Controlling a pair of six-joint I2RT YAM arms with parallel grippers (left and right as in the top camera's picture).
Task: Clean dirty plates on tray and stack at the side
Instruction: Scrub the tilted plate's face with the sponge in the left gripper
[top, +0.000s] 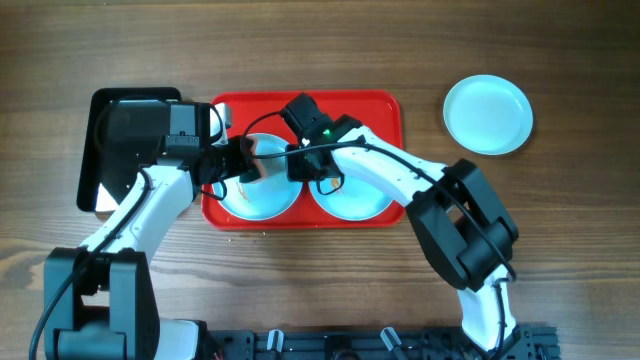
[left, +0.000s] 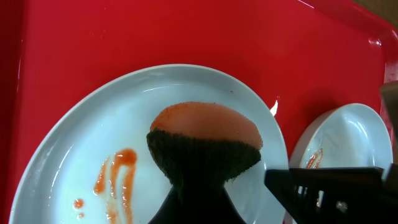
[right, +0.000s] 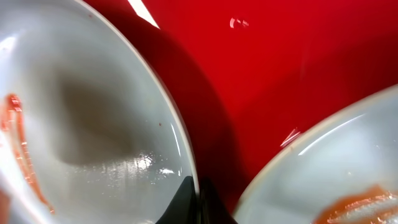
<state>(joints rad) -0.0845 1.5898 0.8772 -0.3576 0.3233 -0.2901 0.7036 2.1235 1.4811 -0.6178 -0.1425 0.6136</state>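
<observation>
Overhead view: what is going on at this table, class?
The left end effector holds an orange-topped dark sponge over a pale aqua-white round plate, smeared orange, on the flat red plastic tray. The right end effector pinches that plate's rim. A second smeared plate lies beside it; a third clean plate sits off-tray on the wooden table.

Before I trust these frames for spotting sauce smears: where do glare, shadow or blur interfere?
Left wrist: sharp, evenly lit, the smear beside the sponge reads clearly. Right wrist: very close and soft, a dark shadow and glints on the held plate, glare streaks on the tray. Overhead: crisp, but the arms cover part of both plates.
</observation>
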